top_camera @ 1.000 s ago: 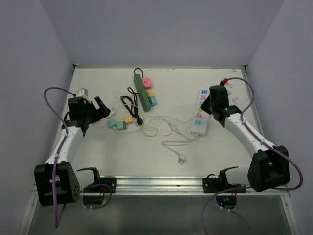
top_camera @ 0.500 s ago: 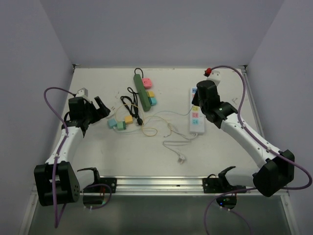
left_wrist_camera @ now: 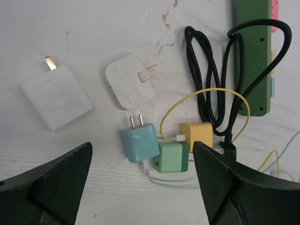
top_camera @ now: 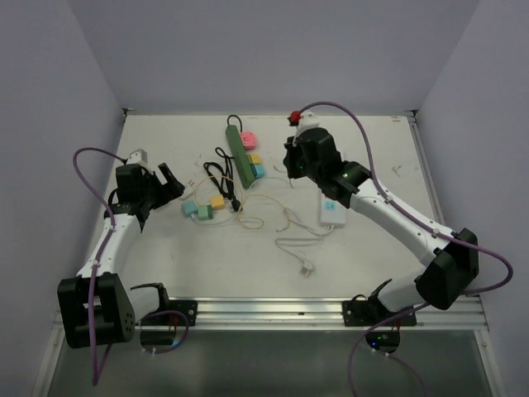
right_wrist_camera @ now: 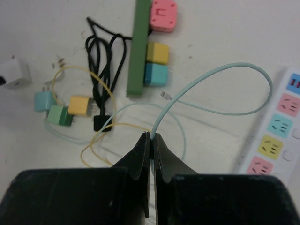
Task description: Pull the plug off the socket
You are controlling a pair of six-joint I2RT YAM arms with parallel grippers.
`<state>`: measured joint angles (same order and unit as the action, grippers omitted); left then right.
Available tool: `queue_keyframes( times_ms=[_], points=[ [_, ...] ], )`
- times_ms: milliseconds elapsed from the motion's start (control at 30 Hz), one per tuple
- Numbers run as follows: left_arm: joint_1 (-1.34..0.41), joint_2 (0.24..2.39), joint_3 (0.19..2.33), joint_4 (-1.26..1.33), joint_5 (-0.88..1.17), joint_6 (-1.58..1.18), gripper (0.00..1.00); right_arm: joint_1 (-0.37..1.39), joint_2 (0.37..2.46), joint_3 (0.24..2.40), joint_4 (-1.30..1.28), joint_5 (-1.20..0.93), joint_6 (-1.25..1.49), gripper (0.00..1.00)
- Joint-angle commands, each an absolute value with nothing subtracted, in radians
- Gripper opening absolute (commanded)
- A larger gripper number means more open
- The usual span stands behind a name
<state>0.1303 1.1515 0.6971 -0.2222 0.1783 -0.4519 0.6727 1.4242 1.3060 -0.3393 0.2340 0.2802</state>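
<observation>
Your right gripper (right_wrist_camera: 152,137) is pressed together on the pale teal cable (right_wrist_camera: 225,70), probably to drag the lead aside, not to unplug anything. Ahead of its fingertips and slightly left, the pink plug (right_wrist_camera: 163,15), yellow plug (right_wrist_camera: 157,52) and teal plug (right_wrist_camera: 155,73) sit seated in the green power strip (right_wrist_camera: 139,47). Your left gripper (left_wrist_camera: 140,159) hangs spread over loose chargers (left_wrist_camera: 139,143) — holding nothing, likely waiting. No brand or writing is legible, not even on the white power strip (right_wrist_camera: 276,126) to the right.
</observation>
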Motion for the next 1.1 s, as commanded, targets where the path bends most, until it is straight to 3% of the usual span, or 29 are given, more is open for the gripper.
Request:
queue_keyframes(
  times_ms=[0, 333, 433, 567, 700, 833, 1067],
  points=[
    [0.135, 1.123, 0.704, -0.23, 0.146, -0.452, 0.91, 0.782, 1.506, 1.371, -0.327, 0.049, 0.218, 0.0],
    [0.144, 1.109, 0.704, -0.244, 0.106, -0.459, 0.91, 1.06, 1.784, 1.532, -0.333, -0.115, 0.195, 0.02],
    [0.149, 1.103, 0.703, -0.247, 0.095, -0.463, 0.91, 1.084, 1.859, 1.575, -0.388, -0.129, 0.187, 0.16],
    [0.152, 1.103, 0.701, -0.245, 0.095, -0.463, 0.91, 1.091, 1.896, 1.597, -0.462, -0.101, 0.169, 0.41],
    [0.153, 1.097, 0.703, -0.245, 0.074, -0.46, 0.91, 1.091, 1.835, 1.554, -0.468, -0.086, 0.16, 0.54],
    [0.153, 1.086, 0.715, -0.268, 0.058, -0.466, 0.92, 1.091, 1.784, 1.545, -0.5, -0.116, 0.144, 0.77],
    [0.117, 1.088, 0.785, -0.33, 0.035, -0.512, 0.92, 1.088, 1.683, 1.513, -0.563, -0.08, 0.107, 0.99]
  ],
)
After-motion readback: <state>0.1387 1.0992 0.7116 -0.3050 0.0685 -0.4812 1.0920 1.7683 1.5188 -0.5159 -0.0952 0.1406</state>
